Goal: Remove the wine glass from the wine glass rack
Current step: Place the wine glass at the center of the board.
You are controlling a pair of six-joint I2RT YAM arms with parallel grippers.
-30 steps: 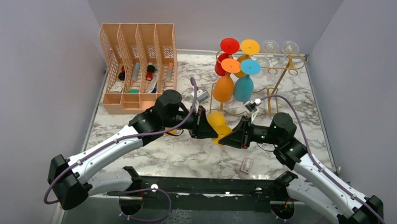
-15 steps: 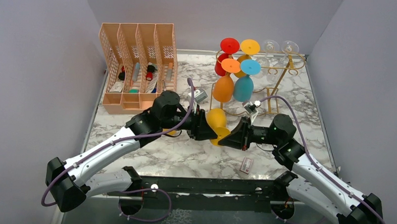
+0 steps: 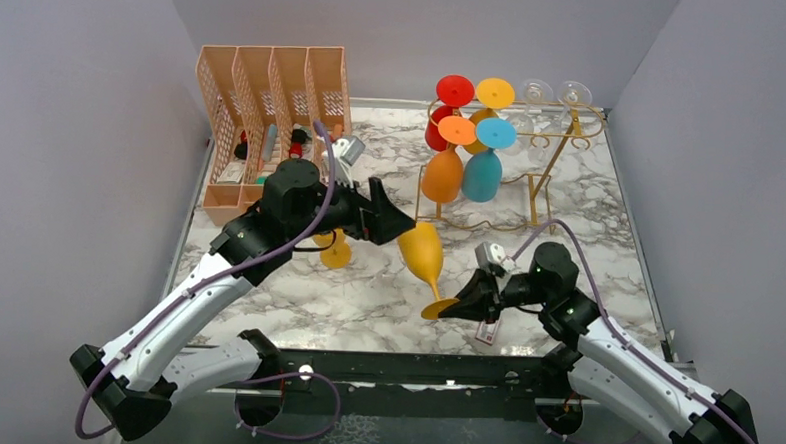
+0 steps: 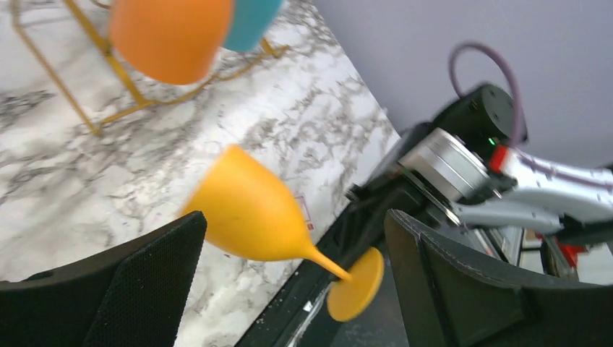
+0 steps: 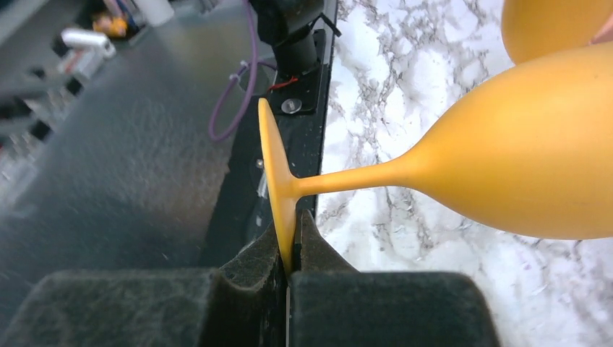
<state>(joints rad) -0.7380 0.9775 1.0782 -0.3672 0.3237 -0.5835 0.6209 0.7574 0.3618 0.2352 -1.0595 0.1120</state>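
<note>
Only from the right wrist: right claw (image 5: 289, 242) clamped on the foot rim of the yellow glass (image 5: 535, 159), stem lying sideways. From above: glass tilted mid-frame over the desk (image 3: 366, 301), clear of the rack (image 3: 550, 179). Left claw (image 3: 397, 222) spread wide just left of the bowl, gripping nothing. Orange glass (image 3: 442, 174) and teal glass (image 3: 482, 174) hanging upper centre. Organiser (image 3: 274, 97) upper left. Small card (image 3: 486, 329) just below the right claw.
</note>
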